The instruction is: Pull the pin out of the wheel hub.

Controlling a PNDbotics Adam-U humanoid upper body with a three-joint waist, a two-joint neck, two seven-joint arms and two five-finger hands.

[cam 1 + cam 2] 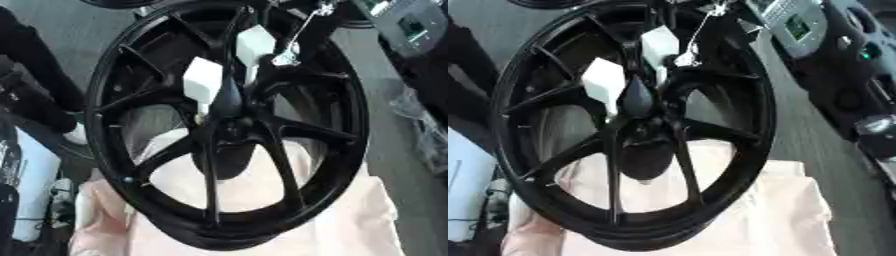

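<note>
A black wheel [227, 125] lies face up on pale cloth [350, 220]. At its hub, two white blocks stand beside what is probably the pin, with one hand at the right block; the pin itself shows between the blocks. It is likely small, stiff and slippery, best pinched by its wider lower body. The other hand is at the far left edge of view.

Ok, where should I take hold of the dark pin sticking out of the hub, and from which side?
Probably take the pin by its wider lower body, just above the hub, pinched across. It tapers to a narrow tip, which would likely slip. Come from its right: white blocks crowd its left and top, while the gap between spokes on the right looks open.
</note>
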